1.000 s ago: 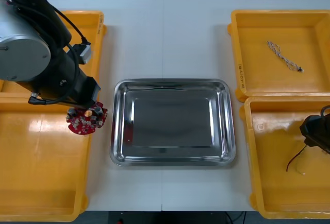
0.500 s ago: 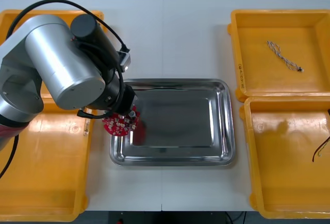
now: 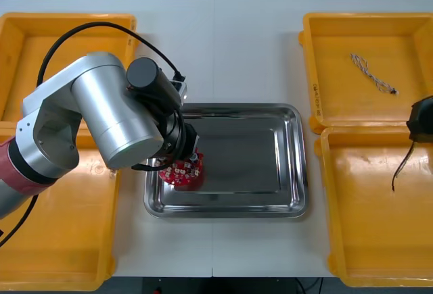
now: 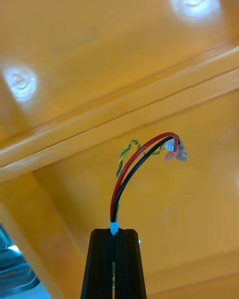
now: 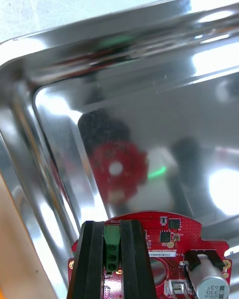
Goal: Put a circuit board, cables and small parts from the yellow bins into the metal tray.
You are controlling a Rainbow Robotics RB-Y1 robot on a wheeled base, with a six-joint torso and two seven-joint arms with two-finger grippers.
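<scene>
1. Red circuit board [image 5: 164, 259] is held by its green terminal block [image 5: 111, 251] between the closed fingers of the left gripper [image 5: 112, 229], over the left end of the metal tray [image 3: 298, 165].
2. Its reflection on the tray's bare floor is seen apart from the board itself, so the board is judged to hang clear of the floor and not yet to be set down.
3. Placing the board is judged to be the step in hand. A short lowering and a release of the fingers are called for next, with the board kept inside the tray's left wall.
4. A red and black cable [image 4: 130, 177] is pinched at one end by the right gripper [image 4: 115, 234], whose fingers are closed on it, and is dangled above the near right yellow bin [image 3: 365, 253].
5. A thin twisted cable [image 3: 371, 72] is seen lying in the far right bin [image 3: 331, 37].
6. Nothing is seen on the tray floor. The bin wall beside the tray would have to be cleared by the cable's hanging end.
</scene>
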